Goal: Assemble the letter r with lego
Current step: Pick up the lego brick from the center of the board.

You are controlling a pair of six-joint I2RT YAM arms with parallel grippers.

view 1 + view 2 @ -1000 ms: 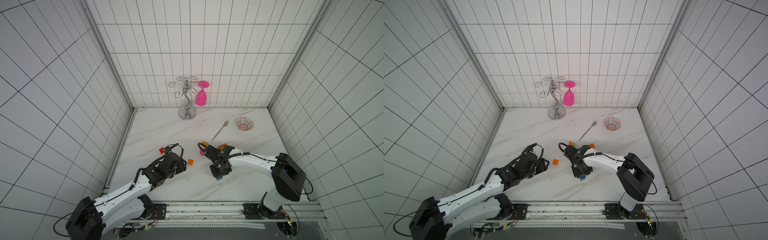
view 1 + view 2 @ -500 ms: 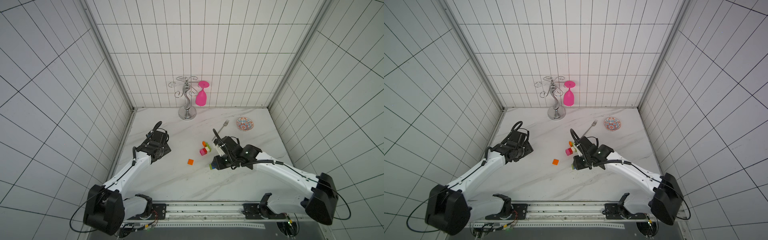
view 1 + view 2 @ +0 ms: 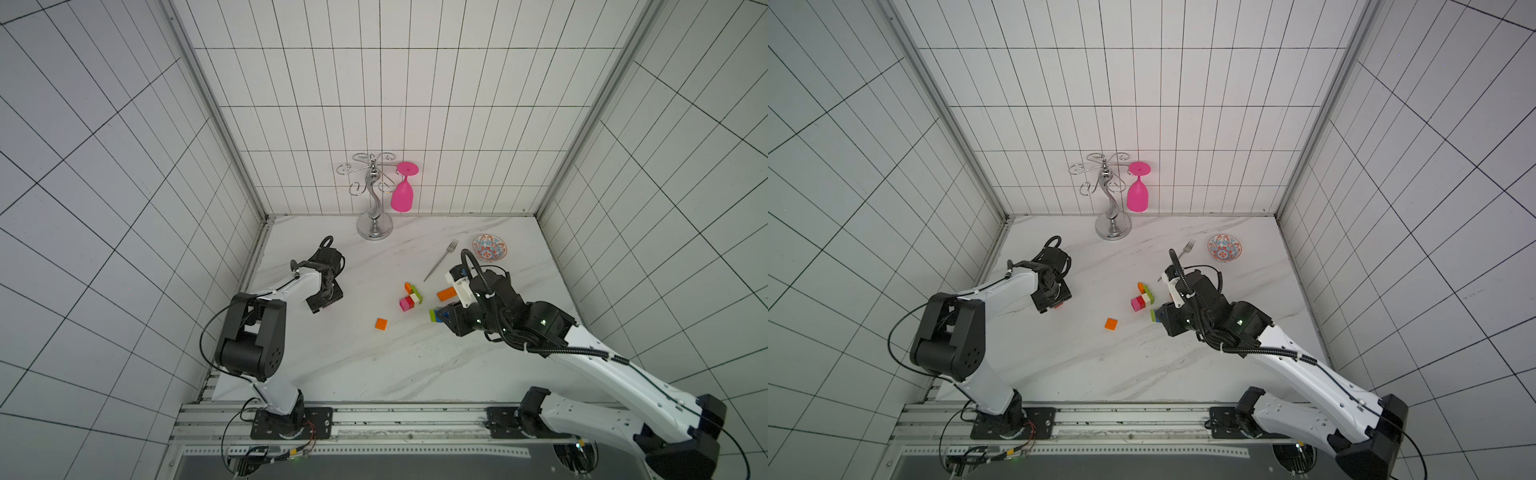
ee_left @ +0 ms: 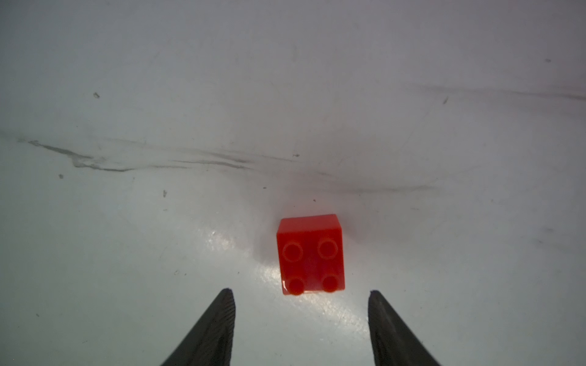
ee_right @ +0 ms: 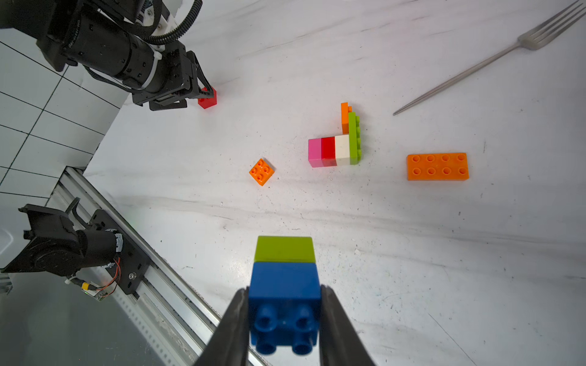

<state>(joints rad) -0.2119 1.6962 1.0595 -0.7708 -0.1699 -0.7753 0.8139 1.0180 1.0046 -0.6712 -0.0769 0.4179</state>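
Both arms had left the part-built stack; left gripper, jaws apart, faced the red brick well to its left; right gripper clamped the blue-and-lime pair nearby; both pieces awaited joining.

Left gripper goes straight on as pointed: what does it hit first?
The left gripper would likely meet the red brick first: it sits just ahead, in line with the open gap. Depth is unclear.

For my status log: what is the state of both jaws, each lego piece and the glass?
left gripper: jaws open.
right gripper: jaws shut on blue brick, lime brick attached.
red brick: loose, not gripped.
stacked bricks: joined, lying sideways.
orange square brick: loose.
long orange brick: loose.
pink glass: hanging inverted.
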